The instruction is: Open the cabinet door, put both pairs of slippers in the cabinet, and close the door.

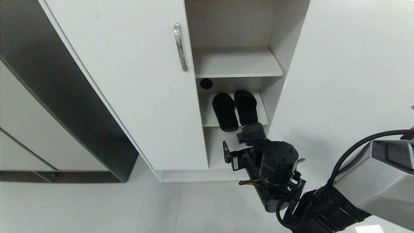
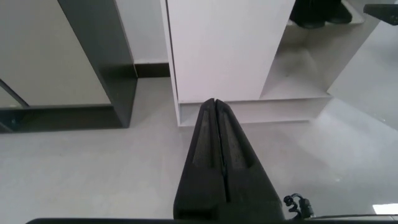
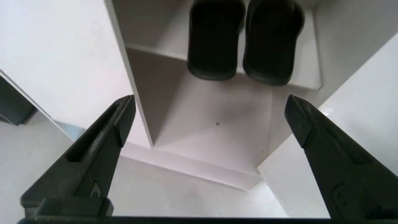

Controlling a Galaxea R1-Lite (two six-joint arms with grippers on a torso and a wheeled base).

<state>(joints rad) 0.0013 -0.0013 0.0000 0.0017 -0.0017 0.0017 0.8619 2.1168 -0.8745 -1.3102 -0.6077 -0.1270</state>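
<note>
Black slippers (image 1: 234,110), one pair, shelved mid-frame; cabinet door (image 1: 339,64) open. Second pair and closing remain. Right pincer (image 3: 209,102) released; left pincer (image 2: 214,109) clenched, empty.

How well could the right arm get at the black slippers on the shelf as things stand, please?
Probably yes: the right hand hangs open just before the slippers, the door stands open, and nothing lies between.

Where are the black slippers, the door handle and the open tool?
black slippers (image 1: 225,111), head view, middle of the left slipper.
door handle (image 1: 180,47), head view, middle of the metal bar.
right tool (image 3: 210,106), right wrist view, midway between its fingertips.
</note>
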